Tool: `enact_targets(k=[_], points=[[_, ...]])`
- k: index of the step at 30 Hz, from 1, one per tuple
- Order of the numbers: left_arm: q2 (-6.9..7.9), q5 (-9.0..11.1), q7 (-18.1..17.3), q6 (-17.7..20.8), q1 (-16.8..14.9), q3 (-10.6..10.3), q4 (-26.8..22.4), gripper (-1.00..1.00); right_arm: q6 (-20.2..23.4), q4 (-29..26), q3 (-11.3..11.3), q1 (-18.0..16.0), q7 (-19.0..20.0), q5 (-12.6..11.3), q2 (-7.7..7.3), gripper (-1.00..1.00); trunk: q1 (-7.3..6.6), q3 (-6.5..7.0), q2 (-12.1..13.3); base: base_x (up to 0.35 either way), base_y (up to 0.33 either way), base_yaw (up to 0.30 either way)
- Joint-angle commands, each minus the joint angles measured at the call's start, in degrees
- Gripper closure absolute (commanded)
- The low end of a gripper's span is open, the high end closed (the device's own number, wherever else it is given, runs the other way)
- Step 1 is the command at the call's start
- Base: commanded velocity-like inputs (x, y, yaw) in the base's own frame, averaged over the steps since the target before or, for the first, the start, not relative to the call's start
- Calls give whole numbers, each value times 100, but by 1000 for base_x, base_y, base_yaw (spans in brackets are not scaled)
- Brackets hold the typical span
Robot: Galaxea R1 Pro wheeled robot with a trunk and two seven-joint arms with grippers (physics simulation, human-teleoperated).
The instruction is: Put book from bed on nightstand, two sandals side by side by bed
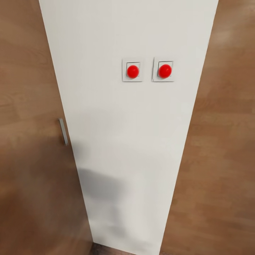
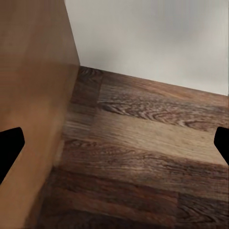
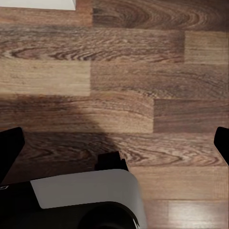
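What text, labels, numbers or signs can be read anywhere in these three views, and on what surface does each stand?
None can be read.
The two red round buttons on the white wall sit in plain square plates with no lettering.
The brown door and its grey handle carry no marks.
The wood-plank floor and the robot's white and black base show no label.

The left gripper (image 2: 114, 143) stands spread wide — its two black fingertips (image 2: 9, 148) show only as dark tips at opposite edges of the left wrist view, with nothing between them. The right gripper (image 3: 114, 143) is parted just as wide, empty too, and below its fingertips (image 3: 10, 145) lies a white-and-black part of the robot's base (image 3: 86, 198).
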Motion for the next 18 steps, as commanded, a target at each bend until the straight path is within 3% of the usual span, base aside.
enact_targets(k=[1,12,18], points=[[0,3,-1,-11,1,-2,-4,-100,-16,-1,-11,-1,-5,0,2,-100,3,-4,-2,260,131,0],[-5,3,-1,-19,1,-10,-4,-100,-16,-1,-11,-1,-5,-2,2,-100,3,-4,-2,95,32,0],[-4,3,-1,-19,1,-9,-4,-100,-16,-1,-11,-1,-5,-1,2,-100,3,-4,-2,150,-102,0]])
